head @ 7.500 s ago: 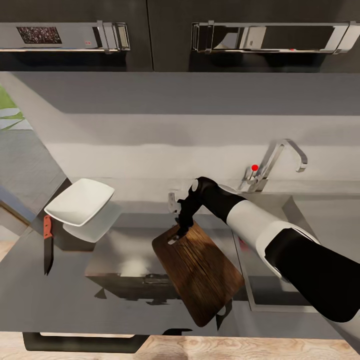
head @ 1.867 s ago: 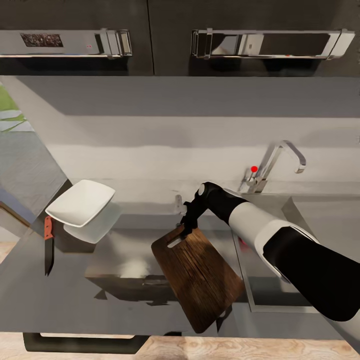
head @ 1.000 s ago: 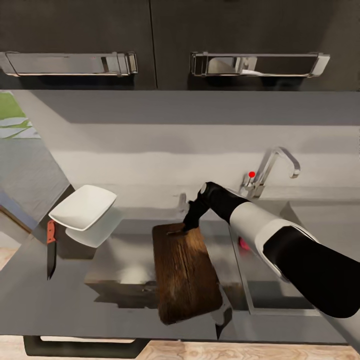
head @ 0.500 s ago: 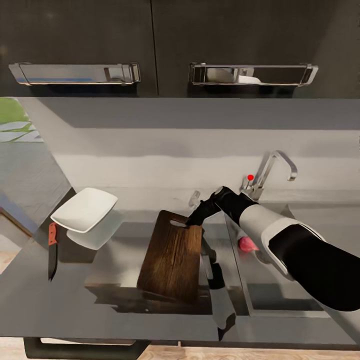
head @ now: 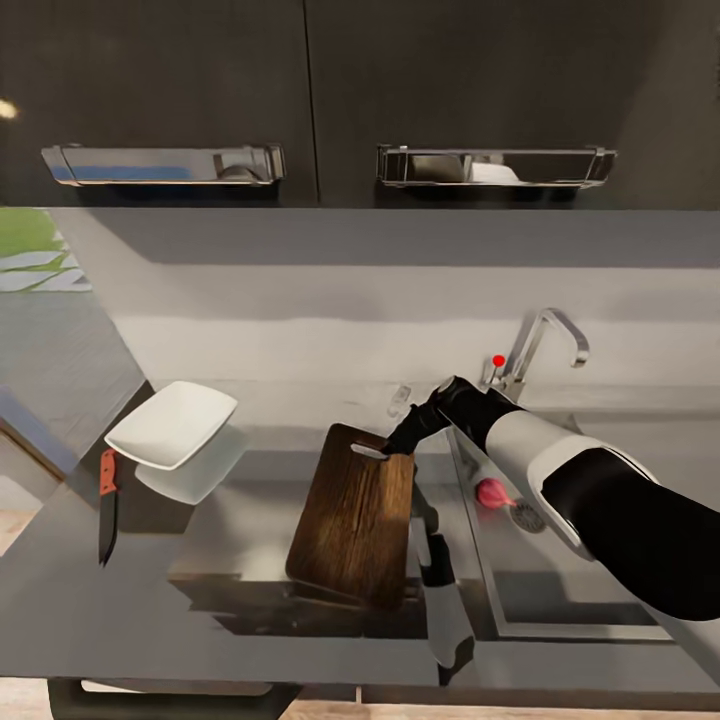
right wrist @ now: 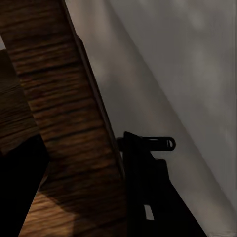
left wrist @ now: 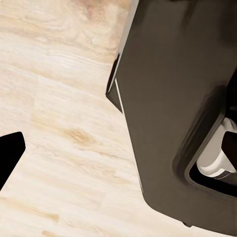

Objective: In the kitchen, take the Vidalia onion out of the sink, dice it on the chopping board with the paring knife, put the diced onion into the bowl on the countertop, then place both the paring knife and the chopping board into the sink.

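1. The right gripper (head: 400,443), centre frame in the head view, pinches the slotted end of the chopping board (head: 355,517); its fingers are closed on the board's edge.
2. The board is probably stiff, flat and fairly heavy, so gripping that slotted end seems sensible.
3. The Vidalia onion (head: 491,492) lies in the sink (head: 560,625), right of centre, beside the drain; likely round and apt to roll.
4. The bowl (head: 171,424), centre left, looks empty; the paring knife (head: 106,505) lies just beside it.
5. The left gripper's opening cannot be told.
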`<state>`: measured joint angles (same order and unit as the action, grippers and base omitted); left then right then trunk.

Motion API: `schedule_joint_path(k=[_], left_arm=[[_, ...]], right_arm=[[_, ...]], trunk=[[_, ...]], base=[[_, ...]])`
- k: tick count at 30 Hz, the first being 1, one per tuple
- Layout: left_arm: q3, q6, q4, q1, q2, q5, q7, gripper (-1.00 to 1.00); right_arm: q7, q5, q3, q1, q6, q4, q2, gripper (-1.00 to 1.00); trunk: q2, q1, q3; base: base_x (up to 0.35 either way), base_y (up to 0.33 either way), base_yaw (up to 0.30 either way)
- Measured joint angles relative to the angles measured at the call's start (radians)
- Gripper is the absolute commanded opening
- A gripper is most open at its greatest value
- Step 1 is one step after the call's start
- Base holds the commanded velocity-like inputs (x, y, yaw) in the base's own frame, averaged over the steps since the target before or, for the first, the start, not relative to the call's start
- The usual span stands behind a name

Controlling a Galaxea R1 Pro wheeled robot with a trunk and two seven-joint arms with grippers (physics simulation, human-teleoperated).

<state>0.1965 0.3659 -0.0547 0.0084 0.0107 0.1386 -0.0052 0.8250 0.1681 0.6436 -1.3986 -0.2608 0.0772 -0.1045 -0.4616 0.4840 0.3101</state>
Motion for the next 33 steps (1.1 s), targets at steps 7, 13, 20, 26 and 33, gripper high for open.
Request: schedule_joint_path(k=[7,13,20,26,33], left_arm=[[0.0,0.0,0.0,0.0,0.0,0.0,0.0,1.0],[0.0,0.0,0.001,0.0,-0.001,0.0,0.001,1.0],[0.0,0.0,0.001,0.0,-0.001,0.0,0.001,1.0],[0.0,0.0,0.001,0.0,-0.002,0.0,0.0,1.0],[0.0,0.0,0.0,0.0,-0.002,0.0,0.0,1.0]], right_arm=[[-0.018,-0.002,-0.001,0.0,-0.006,-0.011,0.0,-1.0],[-0.02,-0.065,-0.01,0.0,-0.033,-0.01,0.0,-1.0],[-0.029,-0.144,-0.018,0.0,-0.134,-0.004,-0.001,-1.0],[-0.113,-0.148,-0.024,0.0,-0.173,-0.002,0.0,-1.0],[-0.196,-0.151,-0.086,0.0,-0.186,-0.005,0.002,-1.0]], trunk=[[0.0,0.0,-0.005],[0.0,0.0,-0.006],[0.0,0.0,-0.006],[0.0,0.0,-0.006],[0.0,0.0,-0.006]], base=[[0.0,0.0,0.0],[0.0,0.0,0.0],[0.0,0.0,0.0],[0.0,0.0,0.0],[0.0,0.0,0.0]])
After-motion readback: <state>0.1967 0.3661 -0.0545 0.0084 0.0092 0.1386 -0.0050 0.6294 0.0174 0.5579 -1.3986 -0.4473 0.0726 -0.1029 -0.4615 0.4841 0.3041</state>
